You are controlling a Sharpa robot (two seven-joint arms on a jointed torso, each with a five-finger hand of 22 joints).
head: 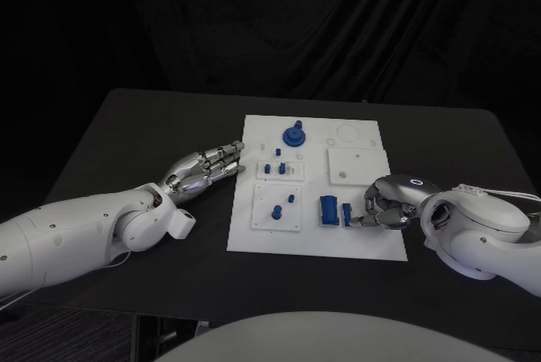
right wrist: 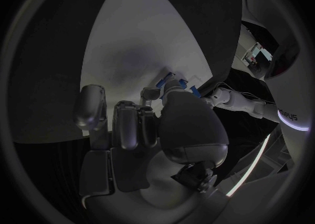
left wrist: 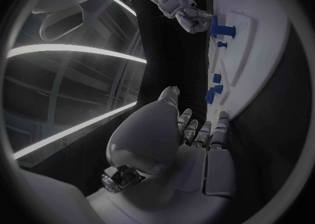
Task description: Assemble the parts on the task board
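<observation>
You have the black table (head: 135, 127) in front of you, with the white task board (head: 359, 241) lying in its middle, long side running away from the robot. On the board sit three raised white sub-plates: a square one (head: 359, 165) on the far right side, a near one (head: 262, 213) left of centre, and a small one (head: 278, 171) just beyond it.

Your left hand (head: 209, 168) rests at the board's left edge, fingers stretched out side by side toward the small sub-plate and holding nothing; the left wrist view shows the same flat, extended fingers (left wrist: 197, 132).

Your right hand (head: 387, 202) sits over the board's near right part, fingers curled in, their tips toward a small blue part (head: 347, 214). You cannot tell whether it is actually gripped.

Just left of that part stands a larger blue block (head: 328, 209). Near the board's far edge you see a blue round knob piece (head: 294, 134). Small blue pegs (head: 275, 170) stand in the small sub-plate, and two more pegs (head: 278, 211) in the near one.
</observation>
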